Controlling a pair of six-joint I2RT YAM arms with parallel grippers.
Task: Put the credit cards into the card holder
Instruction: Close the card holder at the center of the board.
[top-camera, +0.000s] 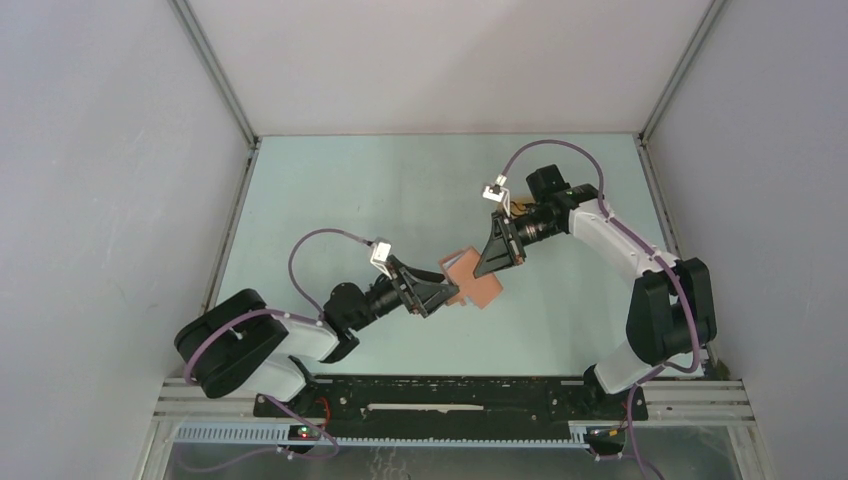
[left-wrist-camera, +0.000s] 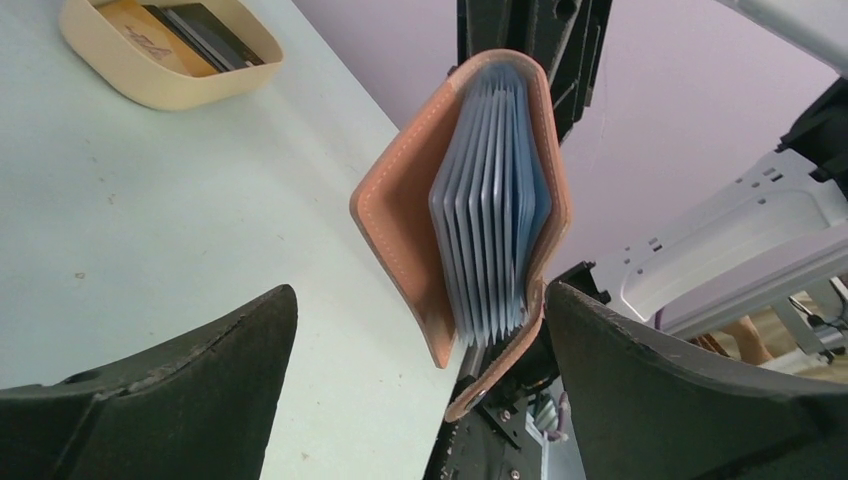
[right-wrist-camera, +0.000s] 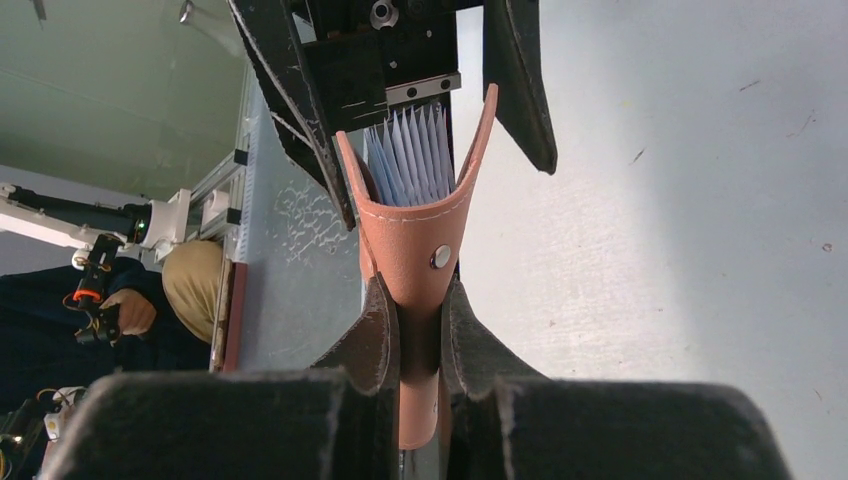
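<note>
The card holder (right-wrist-camera: 415, 235), reddish-brown leather with pale blue-grey sleeves fanned open, hangs in the air over the table. My right gripper (right-wrist-camera: 420, 300) is shut on its folded spine end, just below the snap. My left gripper (left-wrist-camera: 420, 335) is open, its wide-set fingers (left-wrist-camera: 200, 380) on either side of the open card holder (left-wrist-camera: 470, 200); the right cover lies close against the right finger. Dark credit cards (left-wrist-camera: 205, 35) lie in a tan tray (left-wrist-camera: 170, 85) on the table. From above, both grippers (top-camera: 452, 290) (top-camera: 497, 262) meet at the holder (top-camera: 478, 288) mid-table.
The pale green table (top-camera: 400, 200) is walled by white panels on three sides. The right arm (top-camera: 620, 240) arches from the right and covers most of the tray in the top view. A black rail (top-camera: 450, 395) runs along the near edge.
</note>
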